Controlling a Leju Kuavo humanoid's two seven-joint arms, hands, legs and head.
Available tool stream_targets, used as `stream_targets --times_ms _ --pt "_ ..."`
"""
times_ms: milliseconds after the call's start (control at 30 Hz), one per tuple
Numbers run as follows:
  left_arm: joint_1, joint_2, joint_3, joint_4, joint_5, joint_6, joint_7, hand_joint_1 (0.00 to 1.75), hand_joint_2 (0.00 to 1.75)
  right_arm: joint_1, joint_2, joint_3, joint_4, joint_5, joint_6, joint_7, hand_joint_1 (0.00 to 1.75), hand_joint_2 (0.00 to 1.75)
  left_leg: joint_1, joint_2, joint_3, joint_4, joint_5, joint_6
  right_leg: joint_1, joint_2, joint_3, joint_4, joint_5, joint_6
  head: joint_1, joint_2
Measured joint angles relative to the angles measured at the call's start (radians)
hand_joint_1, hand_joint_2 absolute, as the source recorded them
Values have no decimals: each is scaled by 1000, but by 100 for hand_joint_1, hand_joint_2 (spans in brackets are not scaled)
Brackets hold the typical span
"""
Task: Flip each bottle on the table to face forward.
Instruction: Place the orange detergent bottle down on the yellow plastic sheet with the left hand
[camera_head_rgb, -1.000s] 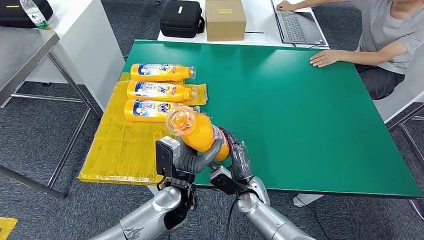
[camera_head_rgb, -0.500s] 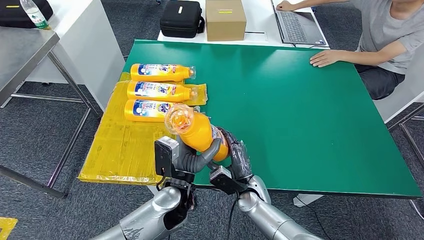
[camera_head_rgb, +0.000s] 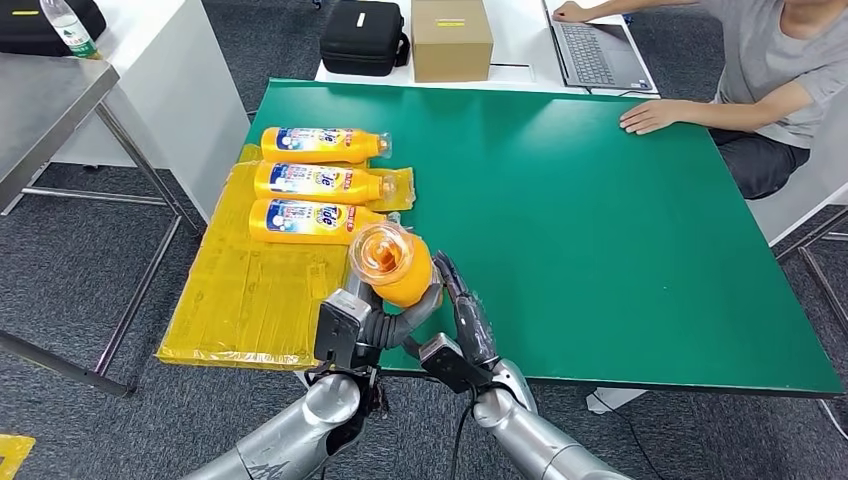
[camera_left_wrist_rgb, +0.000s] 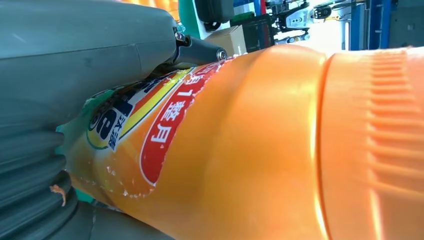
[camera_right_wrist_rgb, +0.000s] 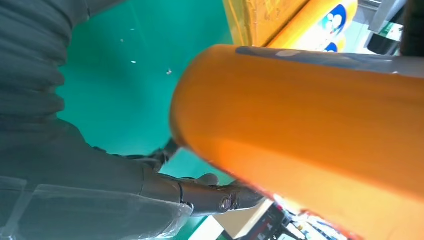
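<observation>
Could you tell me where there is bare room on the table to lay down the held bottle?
The green table is bare from the three lying bottles across to the person's hand, and along the near edge right of the right robot hand. The yellow sheet is free nearer than the bottle row. The left robot hand grips the held bottle. The row itself is crowded.

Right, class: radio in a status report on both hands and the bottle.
Left hand grips orange bottle, cap up. Right hand open beside it. Three bottles lie close behind.

The glossy orange plastic bottle (camera_head_rgb: 398, 265) is shining smoothly over the matt green counter (camera_head_rgb: 600, 220), beside crinkled yellow plastic sheeting (camera_head_rgb: 250, 300).
</observation>
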Motion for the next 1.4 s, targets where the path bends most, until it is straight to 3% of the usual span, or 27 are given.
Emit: stream_targets --times_ms 400,767,900,1233,1400 --pt "33 -1 116 41 -334 1 2 175 175 23 0 -49 25 -20 9 0 0 175 0 0 0 0 0 0 0 0 0 0 0 0 0 0" --pt "79 -27 429 73 -1013 1 14 175 175 39 -1 -98 44 -22 17 0 0 175 0 0 0 0 0 0 0 0 0 0 0 0 0 0" --pt "80 -27 498 82 -1060 1 26 175 175 46 -3 -110 44 -22 18 0 0 175 0 0 0 0 0 0 0 1 -1 0 0 0 0 0" --pt "81 -27 538 88 -1066 1 27 175 175 50 -5 -118 44 -22 18 0 0 175 0 0 0 0 0 0 0 0 -1 0 0 0 0 0" --pt "80 -23 574 95 -1304 1 177 175 175 54 -6 -137 46 -25 16 0 0 175 0 0 0 0 0 0 0 0 -1 0 0 0 0 0"
